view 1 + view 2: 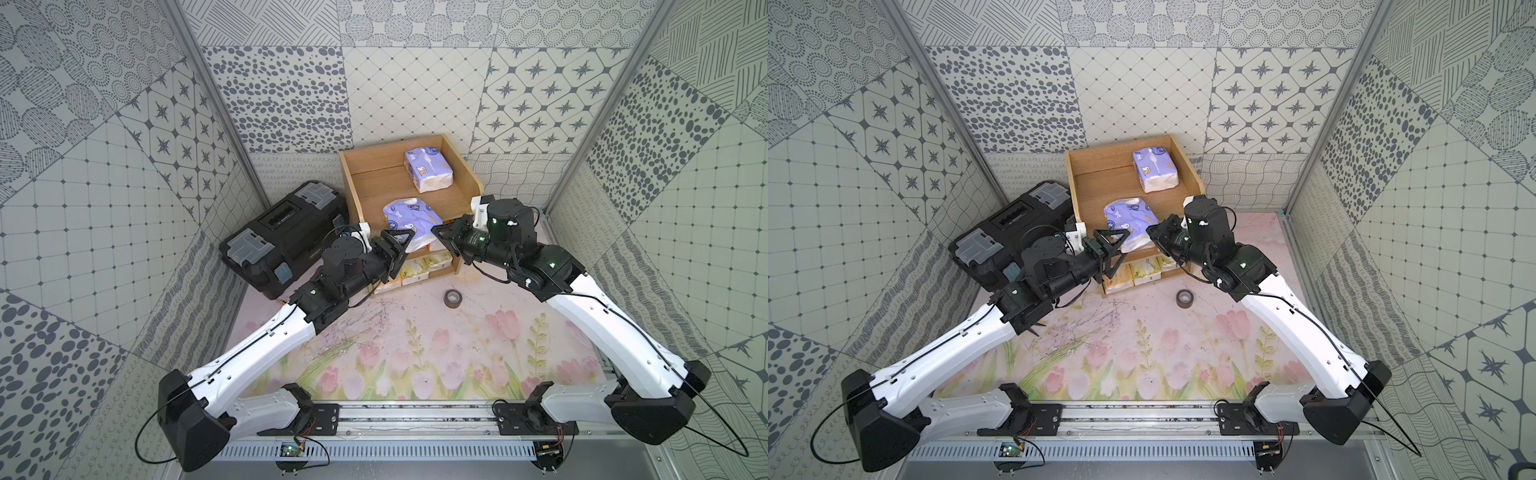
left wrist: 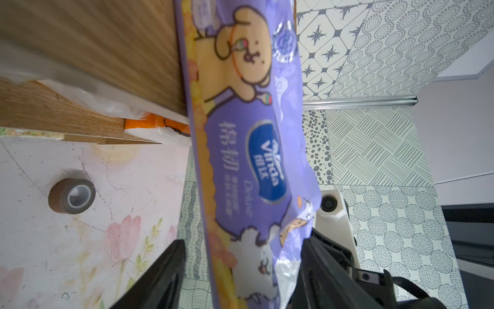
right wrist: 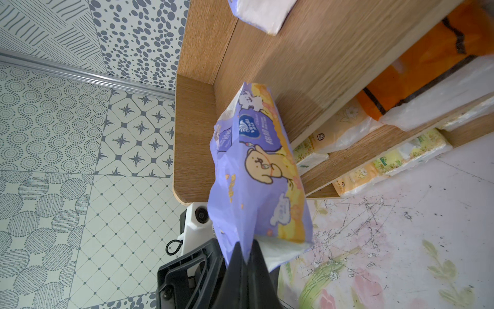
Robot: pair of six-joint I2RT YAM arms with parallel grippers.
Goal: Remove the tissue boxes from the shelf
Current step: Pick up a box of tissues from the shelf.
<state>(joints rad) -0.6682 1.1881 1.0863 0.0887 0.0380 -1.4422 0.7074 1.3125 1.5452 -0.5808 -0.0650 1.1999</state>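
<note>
Shelf: the shelf [image 1: 365, 187] [image 1: 1088, 183] sits at upper centre in both top views, against the back wall on the floral worktop [image 1: 415, 353].
Front pack: the front pack [image 1: 409, 220] [image 1: 1129, 220] [image 2: 240, 160] [image 3: 256, 174] is lavender with cartoon prints. It is tilted at the front edge of the top tier and hangs out over that edge, at mid-frame between the two grippers.
Rear pack: the rear pack [image 1: 428, 168] [image 1: 1155, 168] [image 3: 262, 13] is also lavender. It lies flat at the back right of the top tier, apart from the front pack.
Lower tiers: an orange pack [image 3: 417, 75] [image 2: 157, 123] is in the middle tier. Cream packs [image 1: 432, 264] [image 1: 1144, 270] [image 3: 347, 117] lie beside and below it; how many, I cannot tell.
Right gripper: the right gripper [image 1: 434, 228] [image 1: 1148, 228] [image 3: 247, 248] reaches in from the right of the frame. Its jaws are pinched together on a corner of the front pack's wrapper.
Left gripper: the left gripper [image 1: 404, 254] [image 1: 1121, 254] [image 2: 243, 240] reaches in from the left. Its jaws are apart and straddle the other end of the front pack. The left wrist view shows a gap between one finger and the wrapper.
Tape roll: the tape roll [image 1: 453, 298] [image 1: 1185, 298] [image 2: 72, 196] is on the worktop, near the shelf's front, just right of centre.
Toolbox: the black toolbox [image 1: 282, 237] [image 1: 1013, 232] sits just left of the shelf.
</note>
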